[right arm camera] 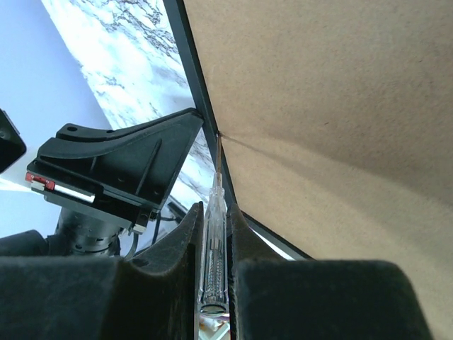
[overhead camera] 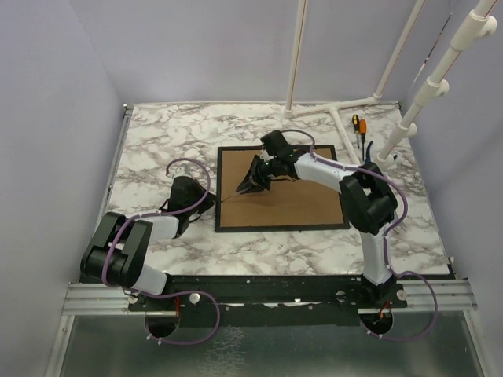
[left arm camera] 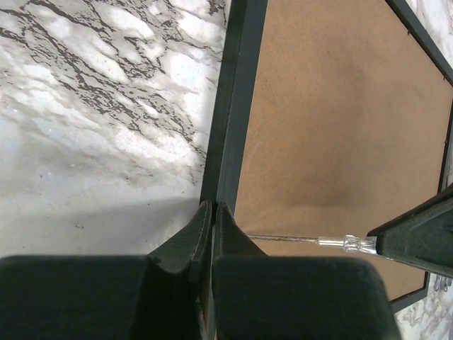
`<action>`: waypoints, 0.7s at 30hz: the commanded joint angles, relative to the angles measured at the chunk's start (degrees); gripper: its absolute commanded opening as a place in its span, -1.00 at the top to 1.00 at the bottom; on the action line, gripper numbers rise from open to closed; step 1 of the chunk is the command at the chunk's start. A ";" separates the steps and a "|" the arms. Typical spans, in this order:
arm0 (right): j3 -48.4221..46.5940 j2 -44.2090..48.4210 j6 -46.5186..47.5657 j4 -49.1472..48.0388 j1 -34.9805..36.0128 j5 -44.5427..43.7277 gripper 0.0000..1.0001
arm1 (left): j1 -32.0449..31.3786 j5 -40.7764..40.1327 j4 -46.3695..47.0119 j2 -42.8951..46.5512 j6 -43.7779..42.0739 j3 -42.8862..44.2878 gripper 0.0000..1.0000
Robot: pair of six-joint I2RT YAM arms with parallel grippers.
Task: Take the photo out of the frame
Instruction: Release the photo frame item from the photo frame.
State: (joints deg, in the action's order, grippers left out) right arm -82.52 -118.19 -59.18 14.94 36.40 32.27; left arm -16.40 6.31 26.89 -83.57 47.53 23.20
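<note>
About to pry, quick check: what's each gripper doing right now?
Left gripper: closed, holding nothing, tips at the frame's black edge.
Right gripper: closed on a clear-handled screwdriver.

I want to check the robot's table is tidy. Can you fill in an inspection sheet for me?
Surface: marble table, no spills seen.
Job's things: frame lies face down, brown back up; photo not visible.
Clutter: spare screwdrivers at the far right edge.
Grippers: left gripper shut, tips at the frame's black edge; right gripper shut on a clear-handled screwdriver, tip at that same edge.
Cables: purple cables loop along both arms.
Surroundings: white pipe stand at the back; plain walls.
</note>
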 commanded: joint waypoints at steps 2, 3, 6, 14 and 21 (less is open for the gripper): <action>-7.13 0.48 0.18 4.25 4.73 -6.56 0.99 | -5.08 10.04 -1.49 -0.06 2.83 -0.89 1.00; -7.69 0.62 0.18 4.61 4.99 -7.04 0.99 | -5.17 10.04 -1.42 0.05 3.02 -0.90 1.00; -9.52 0.72 -0.10 6.05 5.96 -8.55 0.99 | -5.51 10.07 -1.34 0.46 3.46 -0.94 1.00; -21.72 -2.63 0.66 16.97 9.19 -14.48 0.99 | -6.83 9.95 -1.27 1.77 4.69 -0.89 1.00; -33.93 -7.23 3.02 26.38 11.55 -18.25 0.99 | -7.78 9.62 -1.26 2.49 5.24 -1.07 1.00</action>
State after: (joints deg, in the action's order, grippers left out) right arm -109.25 -123.61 -54.52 48.25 44.84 11.77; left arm -20.03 4.45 25.93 -82.41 49.36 22.76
